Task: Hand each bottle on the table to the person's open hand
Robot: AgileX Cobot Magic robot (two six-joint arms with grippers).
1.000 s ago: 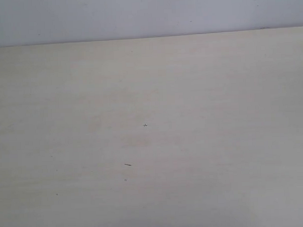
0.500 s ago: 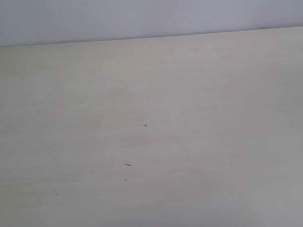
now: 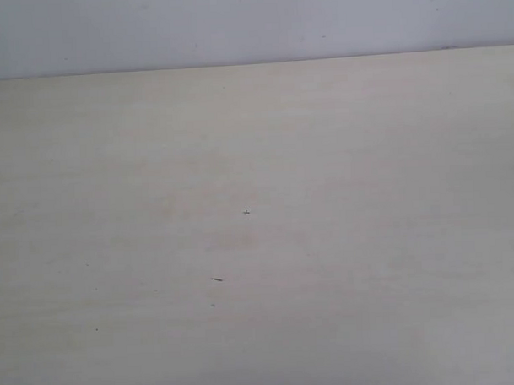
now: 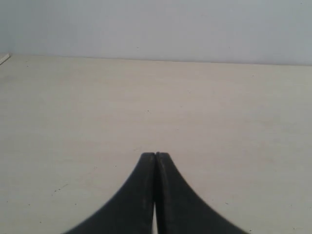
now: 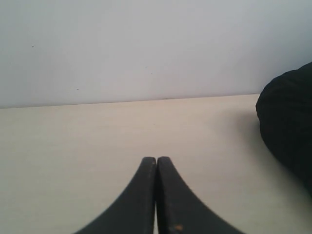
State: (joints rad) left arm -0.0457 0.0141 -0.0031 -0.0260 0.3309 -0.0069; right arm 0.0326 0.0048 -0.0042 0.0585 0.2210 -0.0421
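Exterior view: the pale table [image 3: 340,139] fills nearly everything and meets a grey-white wall [image 3: 234,24] at its far edge. A tiny speck [image 3: 246,211] lies near the middle, with a short dark streak [image 3: 216,279] a little nearer the camera (both faint).

Left wrist view: the left gripper [image 4: 155,158] hangs over the table, its black jaws pressed together on nothing.

Right wrist view: the right gripper [image 5: 156,161] has its jaws closed and empty too. A black rounded shape [image 5: 287,122] sits off to one side (what it is, I cannot tell).
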